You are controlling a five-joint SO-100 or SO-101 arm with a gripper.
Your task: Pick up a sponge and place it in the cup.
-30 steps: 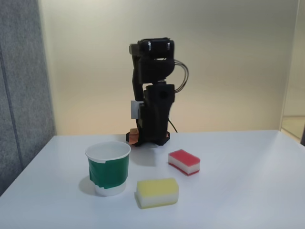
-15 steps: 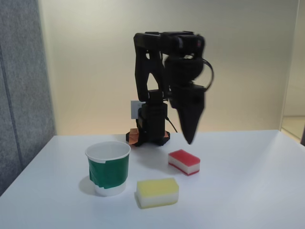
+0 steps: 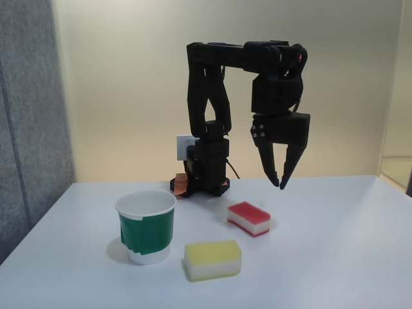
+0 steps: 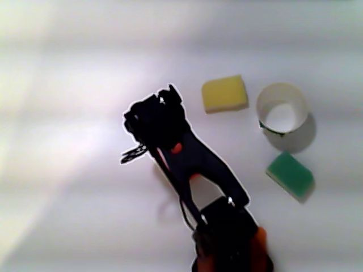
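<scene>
Reach is what has changed: a second ago the black five-joint arm (image 3: 212, 116) stood folded upright over its base; half a second ago it was swinging forward with its tip pointing down; now its upper link lies level and the black two-finger gripper (image 3: 282, 185) hangs above the white table (image 3: 335, 257), fingers a little apart and holding nothing. In the fixed view its tips hover just above and slightly right of the small rectangular sponge (image 3: 248, 218) with a red top over a white base, not touching it.

The white paper cup with the wide green band (image 3: 147, 226) stands upright and empty left of that sponge, well apart from it. The larger yellow-topped sponge block (image 3: 212, 259) lies in front, between the two. The other view also shows a green sponge block (image 4: 290, 174) near the cup.

Nothing on the table has moved. I judge this the approach; the grasp is not yet begun, and a short descent remains.
</scene>
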